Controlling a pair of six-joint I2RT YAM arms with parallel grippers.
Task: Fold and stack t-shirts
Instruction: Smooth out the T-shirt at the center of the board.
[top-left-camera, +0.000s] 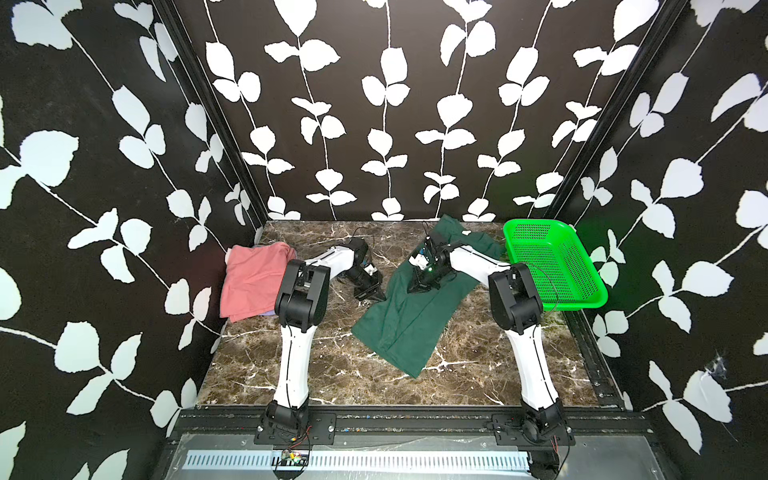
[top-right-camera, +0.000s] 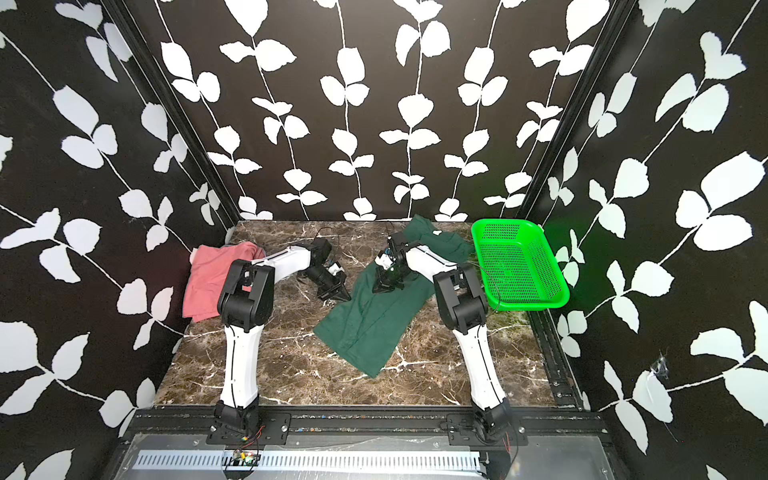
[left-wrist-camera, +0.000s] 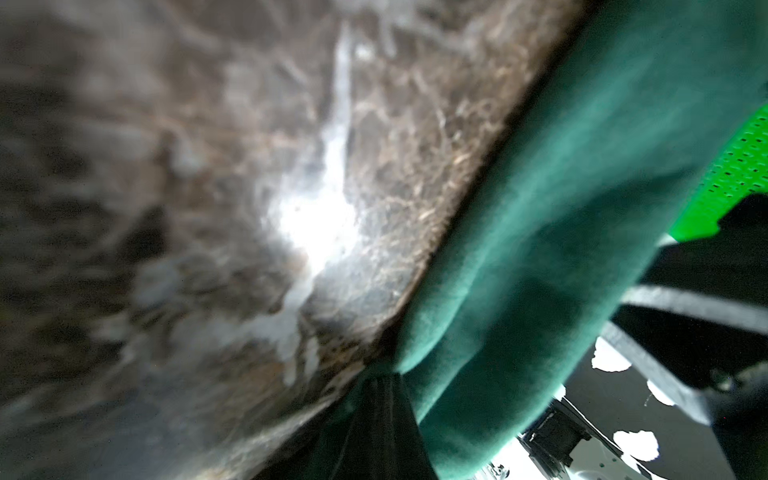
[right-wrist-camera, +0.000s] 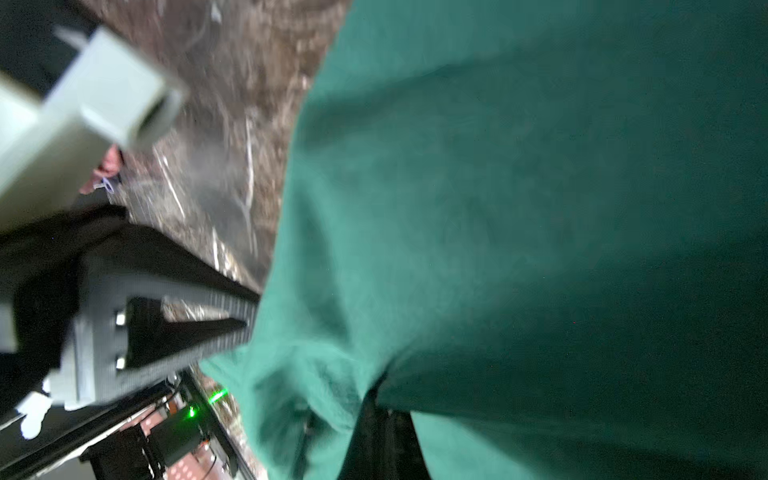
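A dark forest-green t-shirt lies stretched diagonally across the marble table, from the back right to the front middle. My left gripper is at the shirt's left edge, shut on a pinch of the green cloth. My right gripper is a little further right, over the shirt's middle, shut on a bunched fold of the same shirt. A salmon-pink t-shirt lies folded at the left, with a lavender sliver showing under its front edge.
A bright green perforated basket stands at the back right, hanging over the table's right edge. Patterned walls close in the left, back and right sides. Both arm bases are mounted on the front rail.
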